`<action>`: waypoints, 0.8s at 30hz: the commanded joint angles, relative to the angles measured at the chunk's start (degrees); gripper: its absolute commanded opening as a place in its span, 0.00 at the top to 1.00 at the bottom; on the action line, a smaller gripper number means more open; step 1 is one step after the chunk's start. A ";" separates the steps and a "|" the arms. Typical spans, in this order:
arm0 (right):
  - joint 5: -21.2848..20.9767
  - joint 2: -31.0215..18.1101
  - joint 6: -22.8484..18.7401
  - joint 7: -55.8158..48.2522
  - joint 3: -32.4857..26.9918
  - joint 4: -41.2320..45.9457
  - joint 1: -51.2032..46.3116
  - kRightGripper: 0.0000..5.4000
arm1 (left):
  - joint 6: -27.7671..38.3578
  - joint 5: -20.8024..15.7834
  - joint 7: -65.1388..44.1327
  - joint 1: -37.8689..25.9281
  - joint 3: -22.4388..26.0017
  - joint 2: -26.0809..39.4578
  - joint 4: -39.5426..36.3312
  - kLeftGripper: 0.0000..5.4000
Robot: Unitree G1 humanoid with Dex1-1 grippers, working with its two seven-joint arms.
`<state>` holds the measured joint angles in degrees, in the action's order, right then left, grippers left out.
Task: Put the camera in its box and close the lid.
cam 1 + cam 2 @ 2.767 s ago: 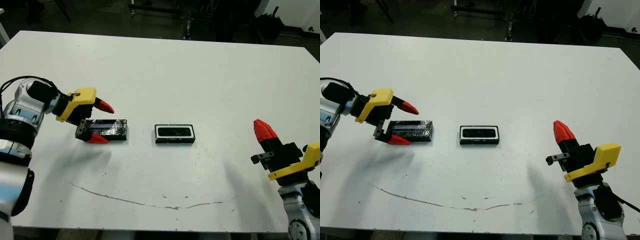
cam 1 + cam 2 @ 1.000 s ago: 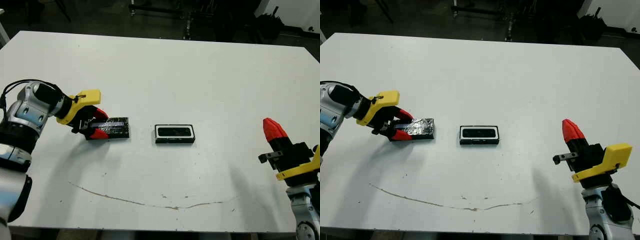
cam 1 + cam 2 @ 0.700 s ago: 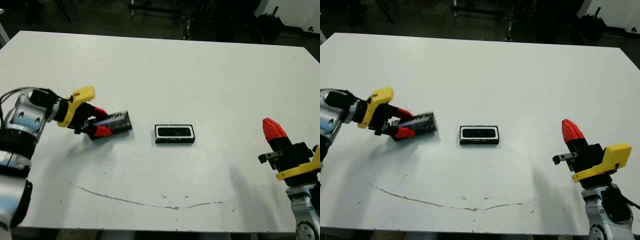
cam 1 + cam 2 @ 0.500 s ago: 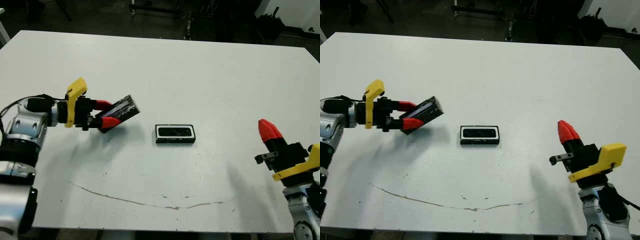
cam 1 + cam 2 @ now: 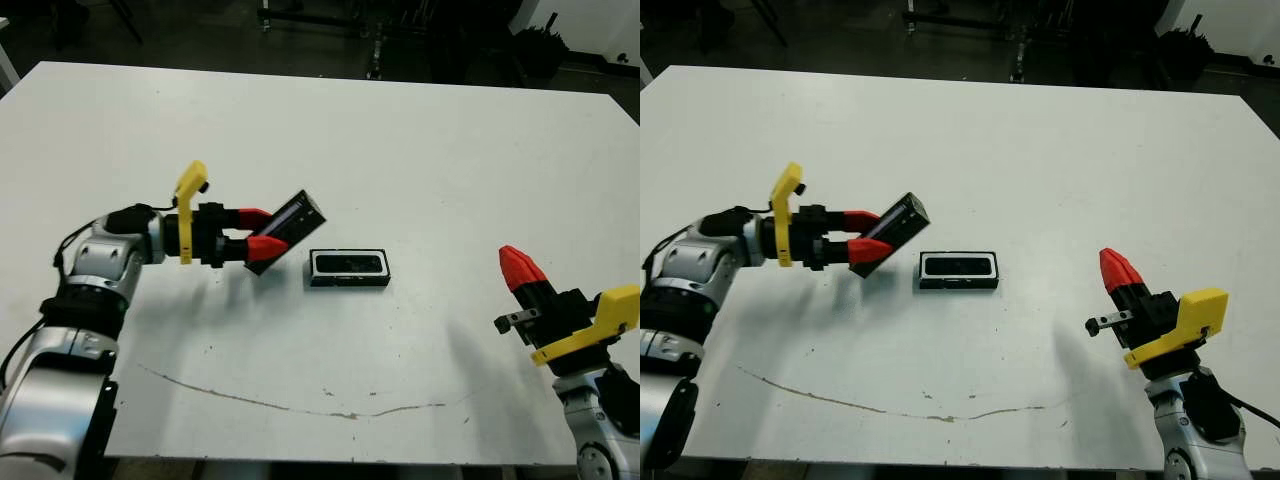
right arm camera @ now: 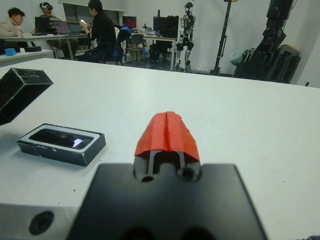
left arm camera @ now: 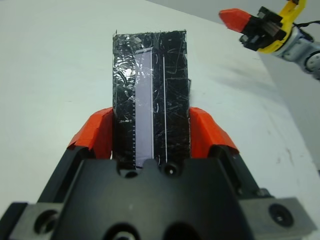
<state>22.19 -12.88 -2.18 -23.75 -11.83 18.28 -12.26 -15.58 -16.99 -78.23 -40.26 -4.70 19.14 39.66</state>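
Right gripper [image 5: 522, 270]: nearest item, low at the right edge of the white surface [image 5: 400, 140]; its two red fingers are pressed together into one point, with nothing between them.

Mark on surface: a thin brownish line [image 5: 290, 405] runs across the near part, between the two arms.

Box [image 5: 349, 268]: at mid-surface, lying flat, long side across the view; black rim, white lining, and a dark, glossy piece lying inside it. Whether that piece is the camera cannot be told for sure.

Left gripper [image 5: 258, 231]: just left of the box, reaching in from the left with a yellow tab upright behind it. Its red fingers [image 7: 98, 134] are clamped on either side of the lid [image 5: 284, 225].

Lid: lifted clear of the surface, tilted with its far end raised towards the box; its shadow falls on the surface below. Its face is glossy black, scratched, with a pale reflective strip down its length. Near the box, not touching it.

Beyond the surface, in the right wrist view: seated people [image 6: 102, 30] at desks, and equipment stands.
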 commanded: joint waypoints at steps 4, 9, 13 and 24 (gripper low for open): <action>0.61 -0.01 0.97 -1.14 0.60 -0.76 -0.55 1.00 | 1.86 1.25 -0.74 -0.22 -1.85 -1.61 -0.26 0.42; 1.14 0.04 0.76 -1.73 0.72 -1.12 -0.53 1.00 | 3.94 2.41 -0.59 0.61 -3.34 -2.00 -1.44 0.42; 0.92 0.17 1.76 -2.14 0.90 -1.71 -0.44 1.00 | 4.05 3.40 -0.93 0.81 -5.47 -2.01 -3.79 0.42; 0.37 0.04 2.69 -2.65 1.31 -2.33 -0.55 1.00 | 6.27 6.20 2.59 2.55 -8.06 -1.79 -9.23 0.42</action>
<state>22.64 -12.66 -0.11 -26.22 -10.41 16.52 -12.42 -9.97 -11.76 -76.40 -38.45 -12.24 16.68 31.54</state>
